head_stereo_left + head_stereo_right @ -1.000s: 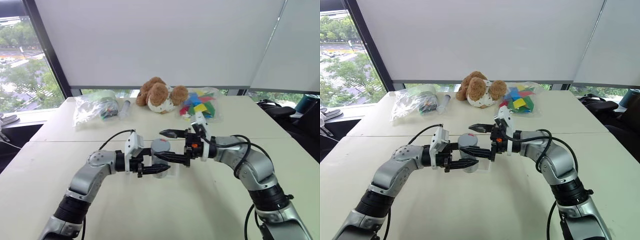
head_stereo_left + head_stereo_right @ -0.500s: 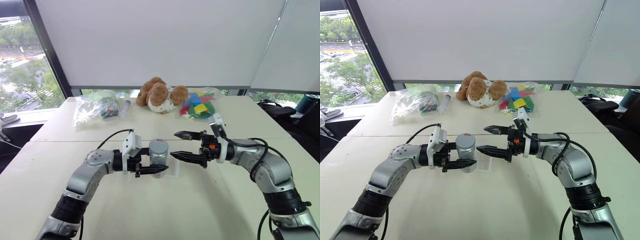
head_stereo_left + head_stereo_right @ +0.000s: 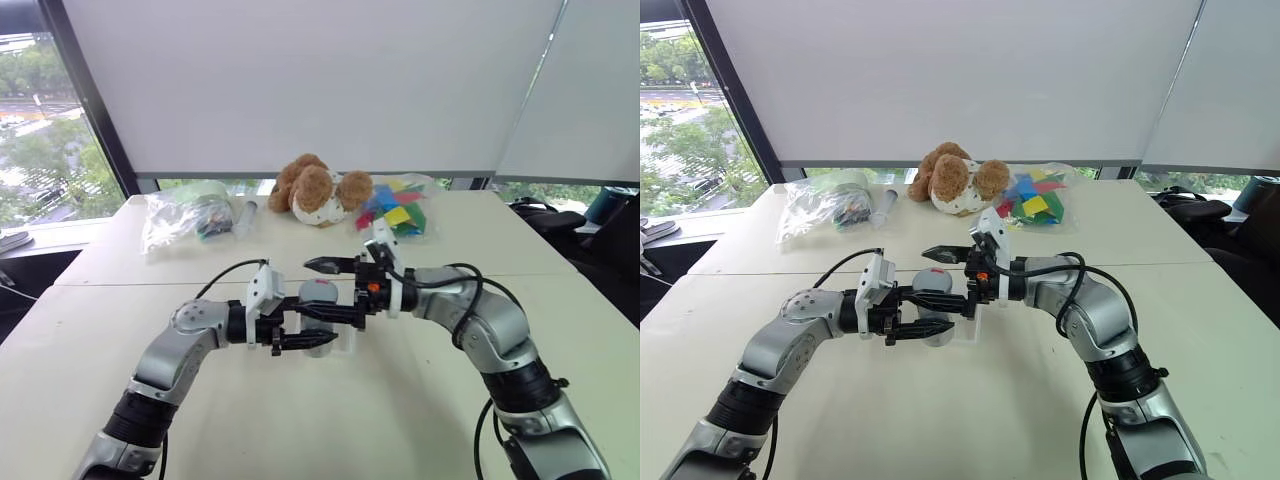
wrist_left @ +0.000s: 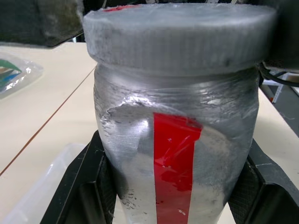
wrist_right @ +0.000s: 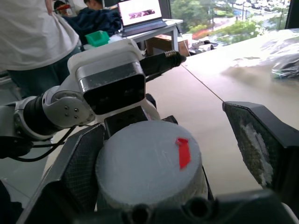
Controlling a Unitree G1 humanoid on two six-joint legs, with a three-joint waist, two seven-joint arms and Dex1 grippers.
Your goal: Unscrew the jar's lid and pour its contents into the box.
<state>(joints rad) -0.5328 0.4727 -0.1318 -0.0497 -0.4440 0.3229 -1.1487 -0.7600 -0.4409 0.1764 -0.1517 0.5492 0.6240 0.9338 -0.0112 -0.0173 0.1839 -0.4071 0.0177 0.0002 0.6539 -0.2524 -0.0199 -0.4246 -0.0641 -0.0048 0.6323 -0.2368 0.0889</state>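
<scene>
Both arms meet in front of the torso, grippers facing each other.

The left gripper (image 3: 298, 329) points level toward the robot's right, its two black fingers (image 4: 79, 196) clamped on either side of the small pale grey jar with a red stripe (image 4: 180, 154). The right gripper (image 3: 325, 290) points level toward the left, fingers (image 5: 259, 140) spread wide, one on each side of the round grey screw lid (image 5: 149, 161), not pressed against it.
</scene>
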